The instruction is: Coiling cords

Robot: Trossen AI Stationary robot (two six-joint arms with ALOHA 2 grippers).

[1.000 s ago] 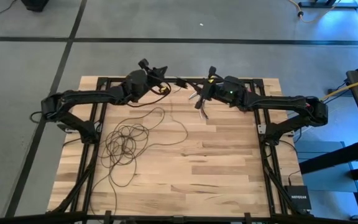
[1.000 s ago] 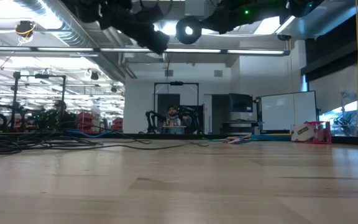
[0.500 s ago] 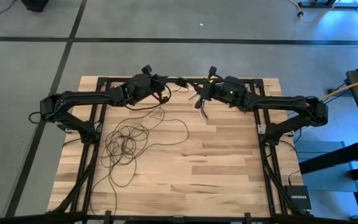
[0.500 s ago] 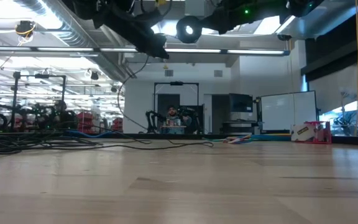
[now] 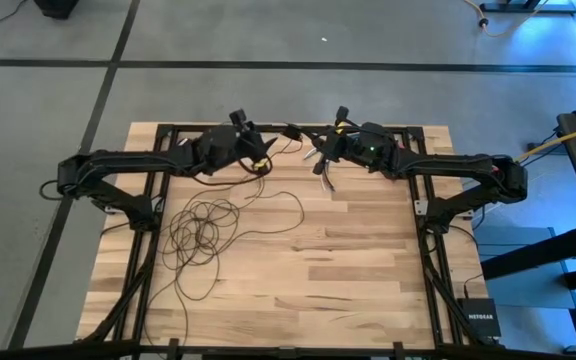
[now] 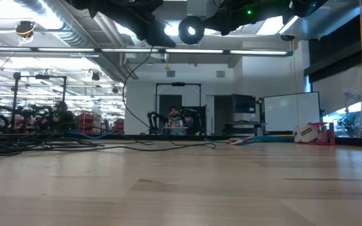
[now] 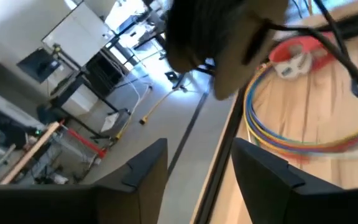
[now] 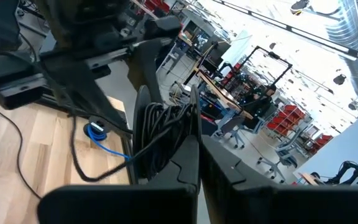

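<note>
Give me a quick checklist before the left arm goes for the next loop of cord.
1. Right gripper shut on the rim of the spool of the thin dark brown-black cord: ok, strands sit between the spool's discs.
2. Left gripper open and empty: ok, a clear gap shows between its fingers.
3. Both arms raised at the far edge of the light wooden table: ok.
4. Loose loops of that cord lie flat on the table's left half, reachable: ok.
5. Loose loops free of knots: cannot tell, they overlap.
6. Cord end with the puck located: cannot tell.
</note>
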